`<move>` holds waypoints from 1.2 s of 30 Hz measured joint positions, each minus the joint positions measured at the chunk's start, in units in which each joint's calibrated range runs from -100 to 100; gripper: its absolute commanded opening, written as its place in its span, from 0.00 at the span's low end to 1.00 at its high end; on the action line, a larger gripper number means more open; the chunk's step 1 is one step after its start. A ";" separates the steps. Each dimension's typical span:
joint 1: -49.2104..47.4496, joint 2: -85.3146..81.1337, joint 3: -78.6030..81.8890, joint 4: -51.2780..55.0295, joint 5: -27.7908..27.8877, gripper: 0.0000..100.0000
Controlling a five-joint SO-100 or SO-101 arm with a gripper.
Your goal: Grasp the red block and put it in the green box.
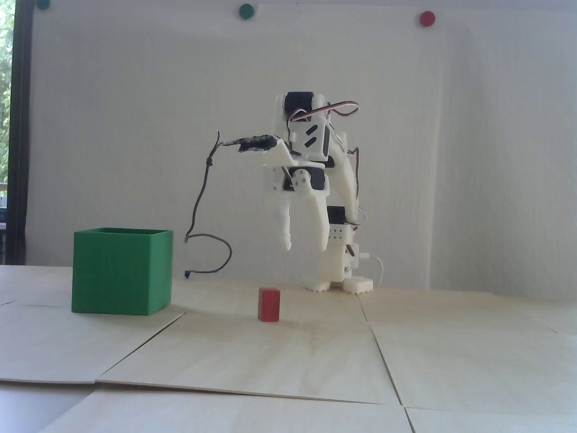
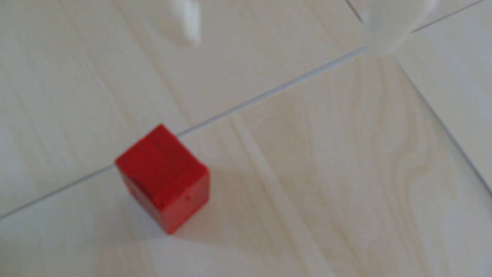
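In the fixed view the white arm (image 1: 315, 180) stands at centre right of the frame, its pincer (image 1: 304, 247) pointing down with its two fingers apart and nothing between them. The pincer hangs well above the desk (image 1: 288, 352), clear of everything. The block (image 1: 269, 305) stands upright on the desk just below centre, lower than the fingertips and a little to their left, touched by nothing. The box (image 1: 121, 270) sits at centre left of the frame, its open top upward, well apart from the block and from the arm. A dark cable (image 1: 203, 198) loops from the arm's upper part down to the desk between box and arm. On the white wall at the top edge are two green dots (image 1: 246, 11) and a red dot (image 1: 427, 18).

In the wrist view the block (image 2: 165, 175) lies in the lower left part of the frame, on a thin seam that runs diagonally between the pale wood-grain panels of the desk (image 2: 332, 159). One white fingertip (image 2: 190, 24) shows blurred at the top edge, left of centre, and the other (image 2: 383, 29) at the upper right; both are far from the block in the frame. The picture is soft throughout.
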 measured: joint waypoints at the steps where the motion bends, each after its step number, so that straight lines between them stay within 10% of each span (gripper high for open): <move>1: 0.00 0.00 0.00 0.00 0.00 0.22; 36: -1.91 5.48 3.85 0.00 0.00 0.35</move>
